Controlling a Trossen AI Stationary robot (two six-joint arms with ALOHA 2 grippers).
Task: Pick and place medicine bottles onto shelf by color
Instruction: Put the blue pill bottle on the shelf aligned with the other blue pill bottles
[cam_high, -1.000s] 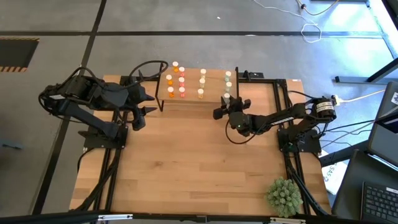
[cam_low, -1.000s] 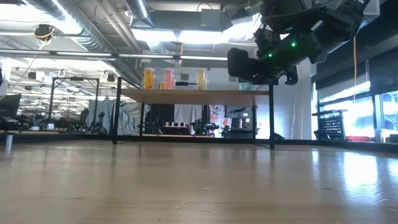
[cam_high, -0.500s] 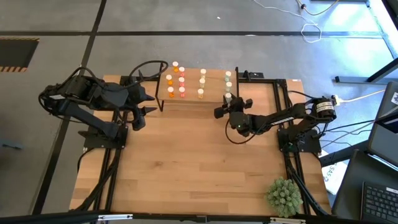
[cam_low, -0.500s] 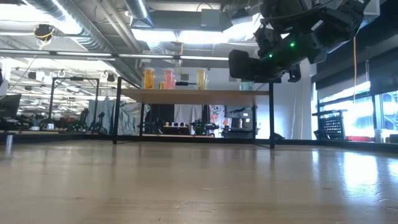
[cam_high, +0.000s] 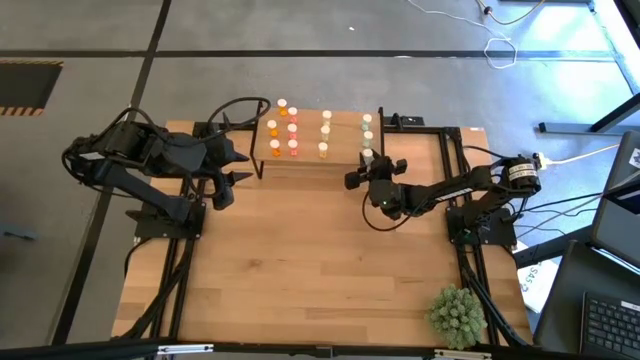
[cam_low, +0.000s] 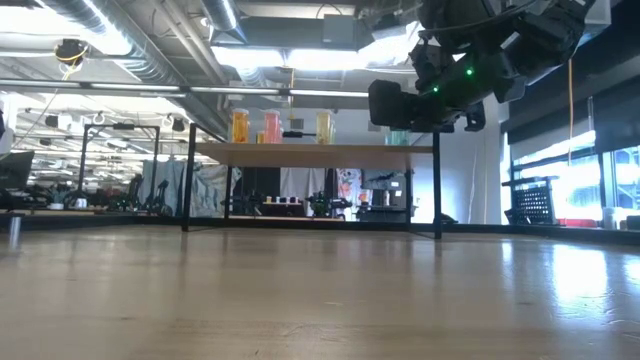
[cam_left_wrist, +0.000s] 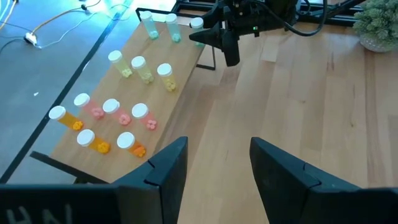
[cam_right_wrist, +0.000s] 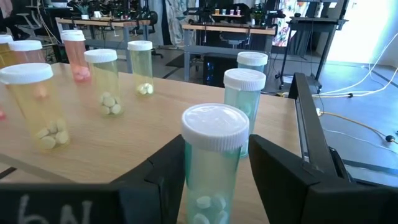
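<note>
The shelf, a small wood board on black legs, stands at the table's far middle. Medicine bottles stand on it in rows by colour: orange, pink, pale yellow and pale green. My right gripper is at the shelf's near right corner, shut on one more pale green bottle. My left gripper hangs open above the table left of the shelf, with nothing between its fingers. My right gripper pinches the pale green bottle's body, just below its white cap, between its two fingers. The fingers lie level and point toward the table's far edge. The bottle stands upright over the shelf's near right corner. The gripper hides its base, so I cannot tell whether it rests on the board.
A spiky green plant ball sits at the table's near right corner. A laptop lies off the table's right side. The wide wooden tabletop lies in front of the shelf.
My right gripper has turned a little at the wrist with the pale green bottle, staying at the shelf's near right corner. Its fingers have neither opened nor shut.
</note>
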